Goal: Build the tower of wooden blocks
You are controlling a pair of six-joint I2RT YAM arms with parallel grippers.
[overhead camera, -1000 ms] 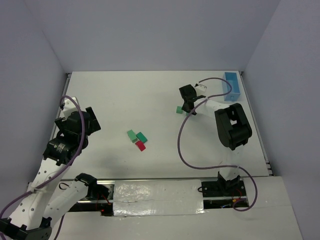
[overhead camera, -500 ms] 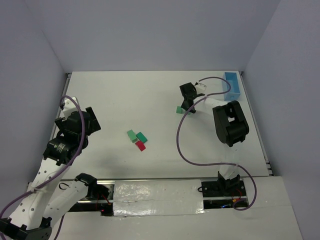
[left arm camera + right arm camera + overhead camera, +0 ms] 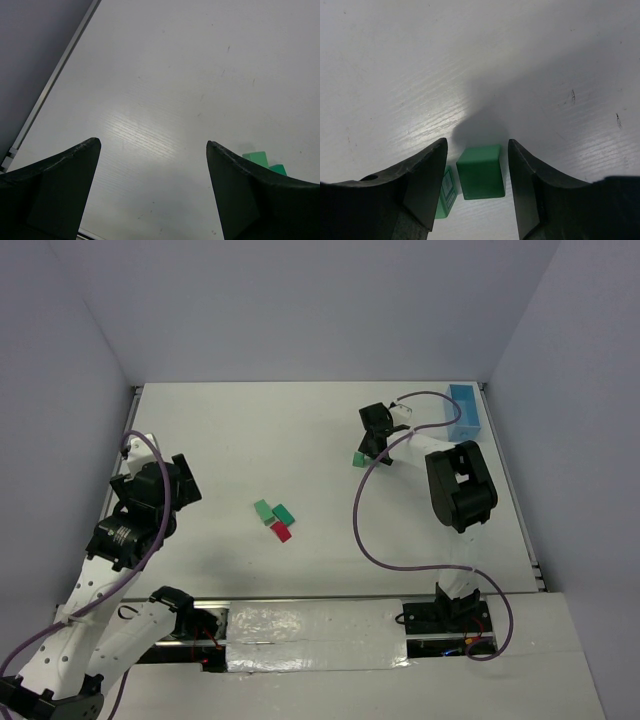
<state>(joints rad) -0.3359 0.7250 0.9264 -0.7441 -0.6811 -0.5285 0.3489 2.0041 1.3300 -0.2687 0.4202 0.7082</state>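
Observation:
Two green blocks (image 3: 263,510) (image 3: 284,512) and a red wedge (image 3: 281,531) lie close together, unstacked, mid-table. Another green block (image 3: 357,459) (image 3: 481,171) lies on the table just right of centre, toward the back. My right gripper (image 3: 372,443) (image 3: 477,144) is open and straddles this block, with a gap on each side. A second green piece (image 3: 446,192) with a printed label shows beside the left finger, partly hidden. My left gripper (image 3: 185,482) (image 3: 152,143) is open and empty above bare table at the left. Two green blocks (image 3: 259,159) peek out behind its right finger.
A light blue tray (image 3: 465,412) stands at the far right corner. Grey walls close the table (image 3: 250,430) at the back and both sides. A purple cable (image 3: 362,530) loops from the right arm over the table.
My right gripper has shifted slightly toward the far side, staying over the green block. The left arm and the middle blocks have not moved.

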